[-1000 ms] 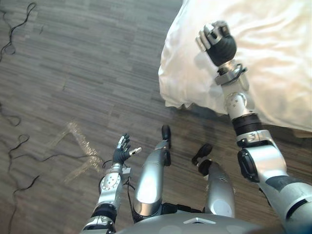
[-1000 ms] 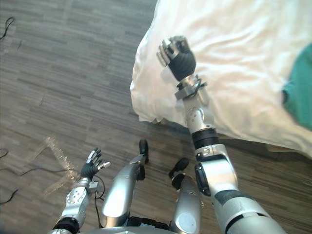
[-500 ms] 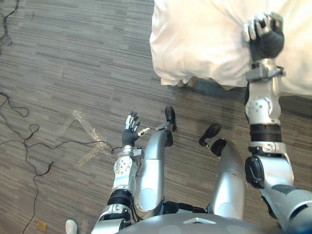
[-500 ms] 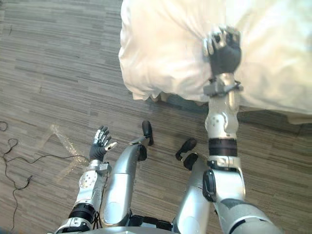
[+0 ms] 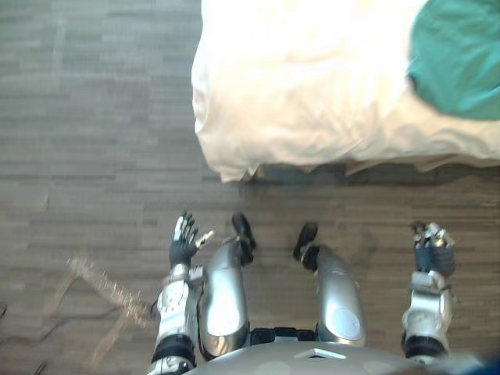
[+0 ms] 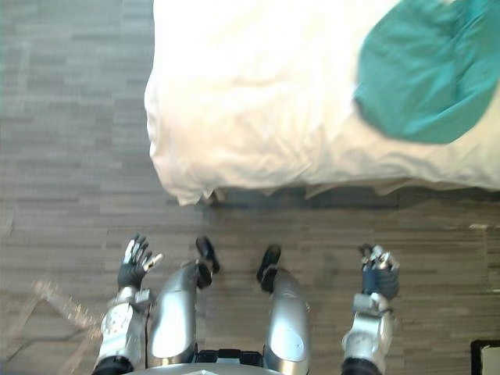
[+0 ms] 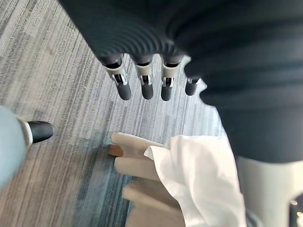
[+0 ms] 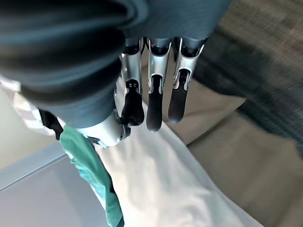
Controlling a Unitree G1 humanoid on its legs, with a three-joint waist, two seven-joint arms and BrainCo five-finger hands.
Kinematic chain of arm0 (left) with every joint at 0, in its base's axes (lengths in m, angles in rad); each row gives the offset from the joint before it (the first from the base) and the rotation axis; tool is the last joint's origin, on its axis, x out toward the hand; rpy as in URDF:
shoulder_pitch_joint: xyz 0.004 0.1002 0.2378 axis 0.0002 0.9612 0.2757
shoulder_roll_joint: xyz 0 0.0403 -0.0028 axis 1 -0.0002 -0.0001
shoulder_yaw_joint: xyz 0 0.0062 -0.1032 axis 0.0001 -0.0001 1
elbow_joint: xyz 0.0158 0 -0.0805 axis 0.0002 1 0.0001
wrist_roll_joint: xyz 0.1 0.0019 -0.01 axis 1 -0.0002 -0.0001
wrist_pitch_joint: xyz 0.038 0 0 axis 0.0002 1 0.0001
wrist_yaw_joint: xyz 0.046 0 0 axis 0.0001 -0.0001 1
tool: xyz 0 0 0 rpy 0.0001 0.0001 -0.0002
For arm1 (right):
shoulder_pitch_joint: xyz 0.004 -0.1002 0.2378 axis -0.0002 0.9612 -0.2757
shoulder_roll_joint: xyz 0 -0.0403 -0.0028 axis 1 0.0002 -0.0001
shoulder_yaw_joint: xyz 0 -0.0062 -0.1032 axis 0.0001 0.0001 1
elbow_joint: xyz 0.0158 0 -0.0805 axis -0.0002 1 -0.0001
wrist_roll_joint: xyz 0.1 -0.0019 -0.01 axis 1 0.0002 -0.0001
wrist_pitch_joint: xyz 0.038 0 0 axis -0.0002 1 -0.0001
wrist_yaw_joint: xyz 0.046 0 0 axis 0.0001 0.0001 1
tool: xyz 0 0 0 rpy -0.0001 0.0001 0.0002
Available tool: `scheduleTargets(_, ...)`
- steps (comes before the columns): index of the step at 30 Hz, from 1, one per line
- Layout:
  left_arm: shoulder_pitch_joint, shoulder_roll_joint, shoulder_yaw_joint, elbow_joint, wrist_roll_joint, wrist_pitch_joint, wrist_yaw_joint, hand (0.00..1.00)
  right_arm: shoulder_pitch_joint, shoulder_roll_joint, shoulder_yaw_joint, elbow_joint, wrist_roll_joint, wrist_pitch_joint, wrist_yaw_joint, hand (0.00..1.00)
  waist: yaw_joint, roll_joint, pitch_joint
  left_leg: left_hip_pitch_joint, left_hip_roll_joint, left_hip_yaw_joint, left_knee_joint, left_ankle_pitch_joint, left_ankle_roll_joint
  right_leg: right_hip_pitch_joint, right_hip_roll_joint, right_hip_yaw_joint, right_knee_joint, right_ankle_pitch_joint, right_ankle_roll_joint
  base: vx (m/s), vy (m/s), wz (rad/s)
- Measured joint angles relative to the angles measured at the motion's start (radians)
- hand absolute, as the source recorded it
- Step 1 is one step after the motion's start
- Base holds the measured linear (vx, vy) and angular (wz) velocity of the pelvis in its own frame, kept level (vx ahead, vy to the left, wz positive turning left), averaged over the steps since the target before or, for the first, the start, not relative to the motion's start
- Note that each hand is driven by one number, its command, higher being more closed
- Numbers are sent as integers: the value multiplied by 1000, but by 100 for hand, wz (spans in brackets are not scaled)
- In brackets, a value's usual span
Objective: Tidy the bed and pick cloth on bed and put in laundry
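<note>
Overhead, one teal cloth (image 5: 457, 58) lies on one white bed (image 5: 312, 86), twelve o'clock from the right hand (image 5: 432, 248), which, like the left hand (image 5: 184, 244), is loosely spread, empty.

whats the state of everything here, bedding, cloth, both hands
white bedding: spread out, wrinkled at the corner, edge hanging down toward the floor
green cloth: lying loose on the white bedding, in neither hand
left hand: open, fingers spread, empty, over the floor
right hand: open, fingers relaxed, empty, over the floor
</note>
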Motion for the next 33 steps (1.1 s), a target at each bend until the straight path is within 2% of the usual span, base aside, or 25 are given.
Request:
scheduleTargets(1, 7, -2, 12, 27, 12, 0, 1, 0, 18, 12, 1, 22, -34, -7, 4, 0, -4, -3, -24, 22, -1, 9, -18, 4, -6, 23, 4, -1, -22, 5, 0, 215, -7, -12)
scheduleTargets(3, 20, -6, 48, 126, 48, 5, 1, 0, 70, 51, 1, 129, -155, -33, 2, 0, -6, -8, -120, 109, -10, 36, -72, 12, -22, 105, 19, 2, -98, 33, 2, 281, 7, -22)
scheduleTargets(6, 20, -22, 104, 185, 129, 22, 1, 0, 100, 63, 2, 216, -301, -44, -46, 0, -11, 11, -204, 232, -24, 76, -119, 2, -44, 218, 32, 21, -166, 47, 1, 277, 12, -31)
scheduleTargets(8, 21, -30, 135, 202, 189, 31, 5, 0, 101, 63, 7, 238, -359, -51, -74, 0, -9, 23, -224, 285, -23, 90, -113, -14, -55, 260, 40, 52, -187, 48, 1, 188, 2, -54)
scheduleTargets(9, 23, -40, 155, 219, 226, 32, 20, 0, 101, 61, 23, 260, -432, -75, -93, 0, -9, 35, -235, 310, -17, 67, -69, -42, -58, 293, 57, 89, -203, 48, 0, 117, -26, -59)
scheduleTargets(10, 23, -43, 158, 231, 226, 32, 22, 0, 100, 59, 34, 270, -461, -88, -101, 0, -7, 39, -237, 316, -12, 40, -41, -55, -53, 305, 62, 109, -208, 48, 0, 164, -52, -96)
scheduleTargets(11, 35, -50, 168, 241, 225, 32, 22, 0, 99, 53, 72, 285, -504, -109, -110, 0, -1, 44, -240, 316, 3, -39, 36, -82, -34, 322, 74, 157, -211, 49, -2, 140, -43, -127)
scheduleTargets(12, 56, -64, 182, 242, 221, 32, 20, 0, 99, 47, 119, 290, -536, -131, -121, 0, 20, 47, -242, 297, 9, -140, 121, -129, -9, 334, 87, 222, -210, 52, -7, 109, -7, -144)
scheduleTargets(13, 67, -77, 188, 240, 220, 31, 21, 0, 101, 40, 140, 293, -548, -140, -127, 0, 29, 56, -251, 296, 4, -207, 142, -160, -9, 331, 96, 256, -209, 56, -11, 84, 121, -181)
scheduleTargets(14, 97, -91, 179, 245, 224, 33, 19, 0, 94, 24, 165, 303, -578, -144, -135, 0, 49, 92, -272, 321, 0, -309, 149, -216, -7, 328, 130, 323, -208, 61, -7, 36, 167, -153)
scheduleTargets(15, 110, -91, 168, 252, 225, 34, 17, 0, 90, 12, 178, 310, -586, -147, -140, 0, 49, 101, -278, 345, 1, -335, 138, -236, -11, 329, 142, 348, -204, 62, -5, 48, 214, -166)
scheduleTargets(16, 121, -97, 153, 257, 226, 38, 17, 0, 87, 2, 190, 310, -596, -152, -149, 0, 43, 105, -283, 398, -1, -336, 99, -251, -28, 324, 157, 389, -197, 67, 4, -29, 191, -101)
scheduleTargets(19, 102, -66, 110, 270, 246, 42, 15, 0, 105, -1, 215, 309, -602, -177, -190, 0, 17, 95, -289, 432, -4, -270, 41, -289, -79, 299, 160, 421, -210, 99, 37, -91, 161, -62)
scheduleTargets(20, 90, -58, 104, 269, 258, 49, 15, 0, 112, 8, 224, 310, -594, -178, -197, 0, 24, 82, -276, 443, -4, -232, 39, -288, -75, 284, 155, 413, -207, 130, 38, -111, 159, -79)
scheduleTargets(21, 89, -56, 104, 267, 269, 50, 16, 0, 117, 10, 236, 307, -579, -179, -196, 0, 26, 87, -270, 442, -2, -209, 38, -288, -74, 278, 149, 392, -208, 143, 36, -163, 87, -91)
scheduleTargets(22, 90, -44, 93, 267, 276, 57, 18, 0, 120, 10, 250, 290, -549, -179, -196, 0, 23, 85, -268, 451, -3, -163, 37, -285, -67, 267, 132, 322, -198, 146, 23, -164, 54, -84)
scheduleTargets(23, 89, -34, 68, 267, 277, 63, 24, 0, 137, 13, 253, 276, -533, -179, -195, 0, 17, 87, -267, 479, -2, -122, 25, -283, -64, 265, 104, 220, -156, 115, -18, -175, 85, -101)
scheduleTargets(24, 96, -30, 48, 266, 274, 71, 25, 0, 149, 18, 253, 272, -531, -182, -201, 0, 16, 89, -266, 507, 4, -80, 17, -282, -64, 261, 78, 143, -93, 90, -32, -58, 58, -88)
scheduleTargets(26, 97, -18, 24, 266, 272, 79, 25, 0, 151, 20, 256, 272, -535, -191, -216, 0, 15, 85, -264, 526, 11, -42, 14, -280, -67, 258, 56, 96, -19, 69, -39, -22, -12, -77)
scheduleTargets(27, 96, -5, 0, 266, 270, 81, 24, 0, 160, 21, 260, 275, -536, -196, -229, 0, 15, 78, -262, 538, 12, -11, 7, -275, -76, 255, 49, 79, 4, 45, -27, -23, -68, -73)
scheduleTargets(29, 93, 13, -41, 270, 270, 85, 22, 0, 160, 22, 264, 272, -534, -211, -242, 0, 10, 57, -243, 559, 4, 12, -1, -272, -89, 242, 64, 82, 14, 33, -17, -40, -108, -66)
scheduleTargets(31, 94, 21, -65, 269, 272, 97, 23, 0, 158, 19, 268, 276, -534, -217, -258, 0, -5, 57, -243, 569, -2, 37, -35, -258, -90, 220, 87, 104, 15, 40, -33, -55, -95, -61)
scheduleTargets(32, 95, 26, -70, 269, 271, 100, 26, 0, 153, 18, 277, 277, -535, -218, -263, 0, -12, 51, -242, 571, -15, 44, -62, -256, -80, 207, 110, 130, -15, 63, -46, -94, -58, -104)
scheduleTargets(33, 97, 31, -75, 271, 271, 101, 36, 0, 127, 21, 288, 291, -547, -218, -266, 0, 7, 43, -241, 572, -47, 22, -112, -256, -57, 205, 143, 166, -93, 81, -64, -128, -42, -134)
